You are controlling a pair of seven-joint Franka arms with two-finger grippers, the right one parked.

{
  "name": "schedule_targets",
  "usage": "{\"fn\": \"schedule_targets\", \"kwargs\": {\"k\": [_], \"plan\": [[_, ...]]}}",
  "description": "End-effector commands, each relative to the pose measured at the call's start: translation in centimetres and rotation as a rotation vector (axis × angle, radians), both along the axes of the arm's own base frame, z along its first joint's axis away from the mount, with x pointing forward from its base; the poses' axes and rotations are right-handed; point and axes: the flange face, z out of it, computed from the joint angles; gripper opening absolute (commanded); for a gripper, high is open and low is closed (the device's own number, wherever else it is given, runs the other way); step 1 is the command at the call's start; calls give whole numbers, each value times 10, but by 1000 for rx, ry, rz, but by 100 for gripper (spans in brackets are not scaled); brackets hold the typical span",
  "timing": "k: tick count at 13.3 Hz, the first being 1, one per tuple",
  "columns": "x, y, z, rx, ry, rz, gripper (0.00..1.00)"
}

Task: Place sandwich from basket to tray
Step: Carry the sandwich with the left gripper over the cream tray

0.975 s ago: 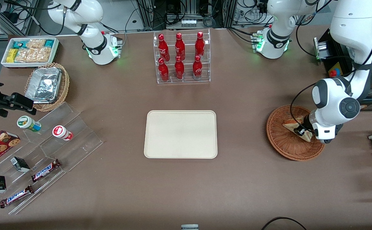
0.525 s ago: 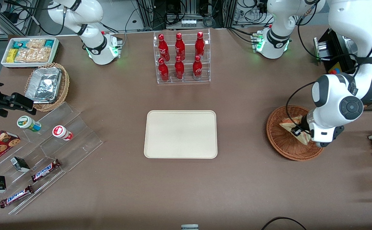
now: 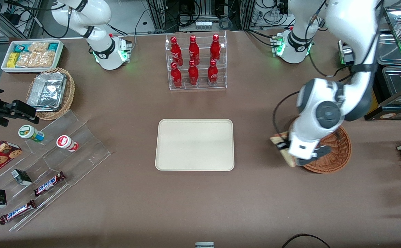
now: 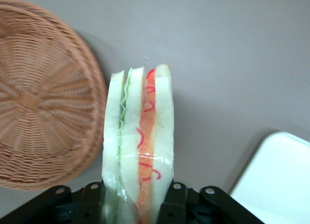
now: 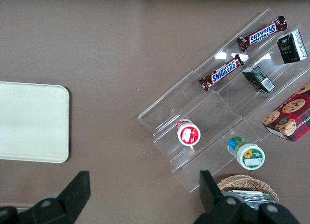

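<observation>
Soft bread is the risk — the gripper (image 4: 137, 204), clamped on the sandwich (image 4: 139, 146) past the basket (image 4: 43, 95), could let it slip short of the tray (image 3: 194, 144).

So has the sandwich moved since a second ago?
Yes. The gripper, shut on the sandwich, has carried it out of the basket toward the tray; it's not over the tray yet.

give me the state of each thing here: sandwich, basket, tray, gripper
sandwich: gripped, lifted clear of the basket, over bare table
basket: empty, on the table
tray: empty, nothing on it yet
gripper: jaws shut on the sandwich, between basket and tray
</observation>
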Motion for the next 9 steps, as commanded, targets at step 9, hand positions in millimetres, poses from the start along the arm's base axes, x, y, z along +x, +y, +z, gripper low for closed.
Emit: {"fn": "schedule_targets", "kwargs": {"k": [9], "plan": [[-36,-240,-94,-104,-18,-340,36]]}}
